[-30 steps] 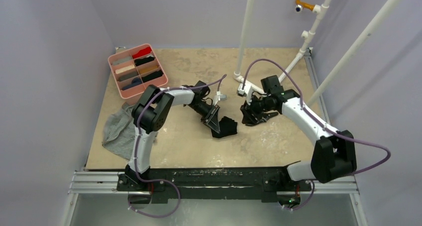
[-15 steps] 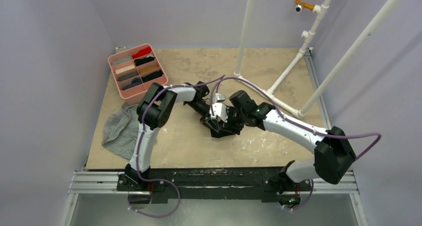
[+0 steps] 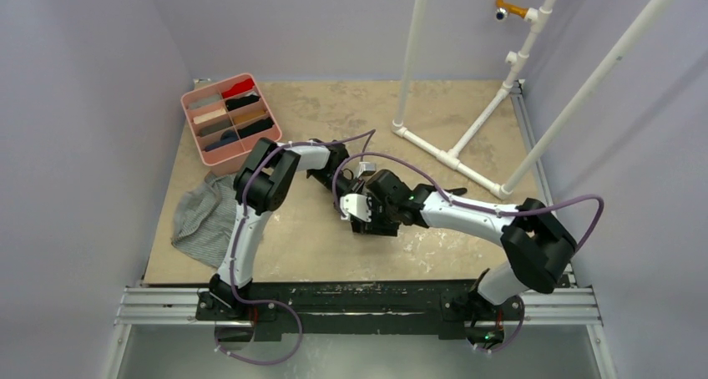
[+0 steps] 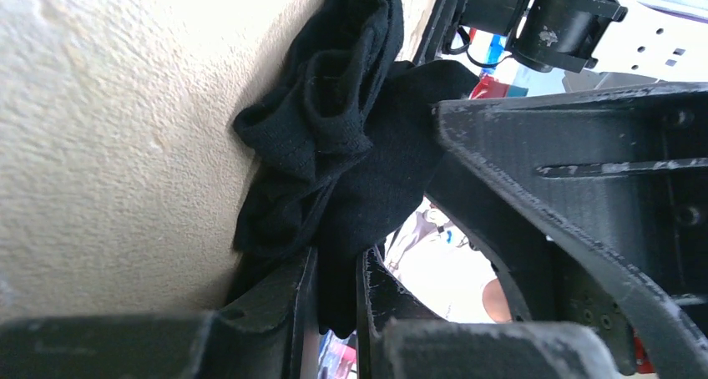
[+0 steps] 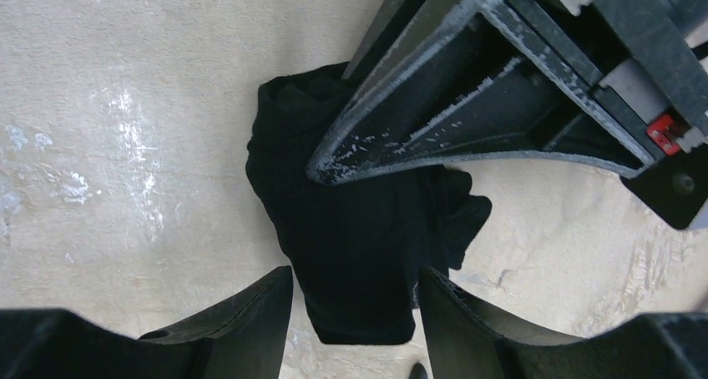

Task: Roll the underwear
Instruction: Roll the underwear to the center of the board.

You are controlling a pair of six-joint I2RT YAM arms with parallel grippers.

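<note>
The black underwear (image 4: 334, 137) lies bunched on the tan table top (image 3: 317, 245) at its middle. My left gripper (image 4: 337, 289) is shut on one edge of it, with black cloth squeezed between the two fingers. My right gripper (image 5: 355, 300) is open, low over the table. Its fingers straddle the free end of the black underwear (image 5: 351, 254) and face the left gripper's fingers (image 5: 434, 120). In the top view both grippers meet over the cloth and hide most of it. The grey striped underwear (image 3: 200, 216) lies crumpled at the table's left edge, behind the left arm.
A pink divided tray (image 3: 185, 109) with rolled cloths stands at the back left. A white pipe frame (image 3: 451, 155) rises from the table at the back right. Walls close the sides and back.
My right arm has moved a little left and down to the black underwear and now straddles it with open fingers. The left gripper has held its place and grip.
</note>
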